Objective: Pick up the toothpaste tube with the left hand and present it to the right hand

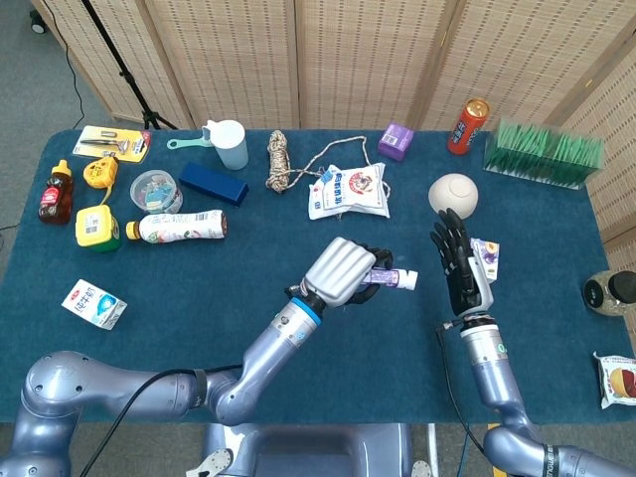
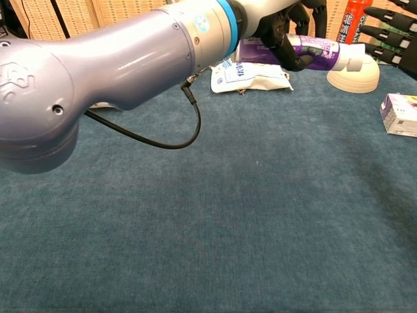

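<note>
Purple-and-white plastic toothpaste tube (image 1: 388, 280) sits gripped in the silver-backed left hand (image 1: 343, 270) above the blue cloth bench (image 1: 199, 298), its white cap sticking out toward the black-fingered right hand (image 1: 459, 266). That right hand stands upright with fingers spread and holds nothing; a narrow gap separates it from the cap. Beyond the right hand lie a cream dome-shaped bowl (image 1: 453, 192) and, just beside its fingers, a small purple-and-white carton (image 1: 487, 255). Open cloth lies below both hands toward the near edge.

From the chest view, the left hand (image 2: 287, 26) grips the tube (image 2: 326, 53) at the top edge, cap just in front of the bowl (image 2: 355, 75); the right fingertips (image 2: 384, 32) reach in at the right edge above the carton (image 2: 399, 114). Tube lettering is too small to read.
</note>
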Motion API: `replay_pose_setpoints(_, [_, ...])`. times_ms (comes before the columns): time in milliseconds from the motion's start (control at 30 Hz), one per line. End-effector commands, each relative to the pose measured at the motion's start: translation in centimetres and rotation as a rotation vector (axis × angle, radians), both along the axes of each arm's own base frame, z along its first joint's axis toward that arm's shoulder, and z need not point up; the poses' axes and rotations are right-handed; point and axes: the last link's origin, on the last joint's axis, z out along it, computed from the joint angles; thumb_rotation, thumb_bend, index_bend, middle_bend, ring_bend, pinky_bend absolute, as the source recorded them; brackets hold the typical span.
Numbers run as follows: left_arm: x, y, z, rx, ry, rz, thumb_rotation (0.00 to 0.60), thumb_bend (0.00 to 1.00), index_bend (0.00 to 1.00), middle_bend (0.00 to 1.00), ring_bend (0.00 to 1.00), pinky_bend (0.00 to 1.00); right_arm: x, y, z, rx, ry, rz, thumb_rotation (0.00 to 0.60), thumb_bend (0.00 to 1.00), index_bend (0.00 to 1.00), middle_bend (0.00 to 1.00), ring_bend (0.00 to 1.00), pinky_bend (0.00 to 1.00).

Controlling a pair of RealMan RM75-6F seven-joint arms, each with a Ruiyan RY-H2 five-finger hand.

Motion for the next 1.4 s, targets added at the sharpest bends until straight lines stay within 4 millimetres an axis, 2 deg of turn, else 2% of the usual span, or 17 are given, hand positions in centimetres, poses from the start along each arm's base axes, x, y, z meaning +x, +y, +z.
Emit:
replay_pose_setpoints(33, [0.3,-0.1,-0.2,-0.001,-0.005,-0.001,0.600,0.57,0.69,0.57,0.55,0.59,0.0,0.0,0.0,0.000,-0.005,-0.003,0.194,0.00,0.00,0.00,0.00,0.00])
replay_pose_setpoints(1400, [2.2,-1.3,-2.5,0.024,-0.070,0.023,0.600,0.57,0.69,0.57,0.55,0.59,1.7,-0.3,-1.5,-0.011,-0.099,0.012,0.195,0.00,0.00,0.00,0.00,0.00])
